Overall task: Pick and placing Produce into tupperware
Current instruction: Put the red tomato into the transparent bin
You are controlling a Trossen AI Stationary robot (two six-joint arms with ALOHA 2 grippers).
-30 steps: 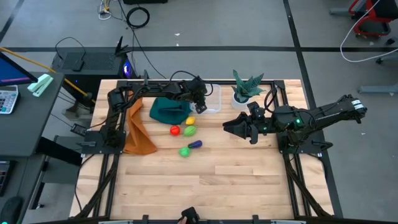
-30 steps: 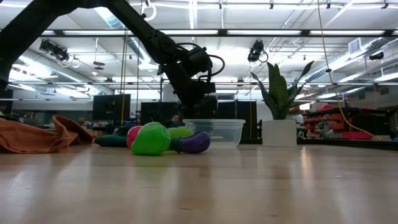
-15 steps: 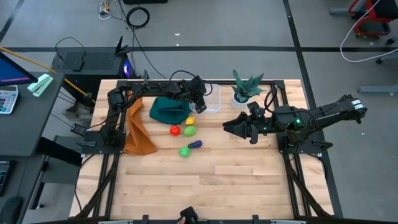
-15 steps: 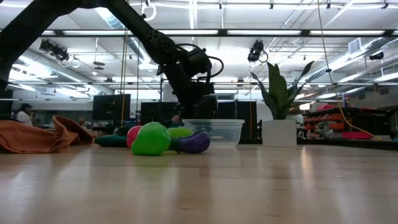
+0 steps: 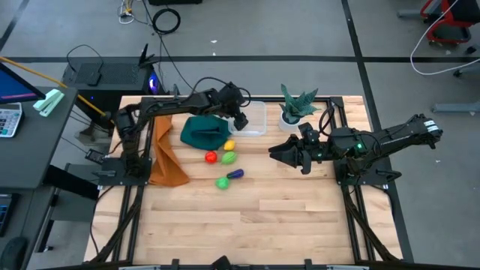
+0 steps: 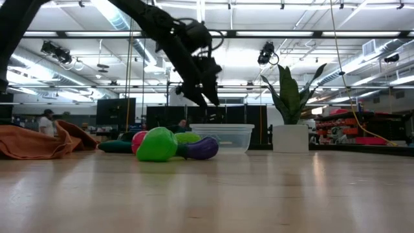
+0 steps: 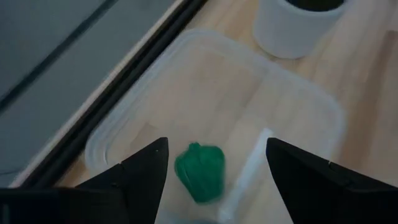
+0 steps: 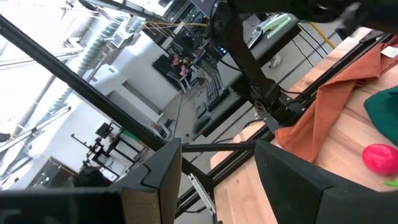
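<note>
Your left gripper (image 7: pixel 214 171) hung spread over the tupperware (image 7: pixel 292 112) near the table's back edge, dark green pepper (image 7: pixel 200 172) sitting inside. Right gripper (image 5: pixel 279 153) spread too.

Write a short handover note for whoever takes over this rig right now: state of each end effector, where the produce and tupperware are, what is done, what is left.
Left end effector: open, empty, raised above the tupperware.
Right end effector: open, empty, waiting on the table's right side, near the potted plant.
Done: dark green piece lies inside the tupperware.
Left: red piece, yellow piece, light green piece and purple piece sit on the table in front of the teal cloth; another green piece lies beside the purple one. All need placing.
</note>
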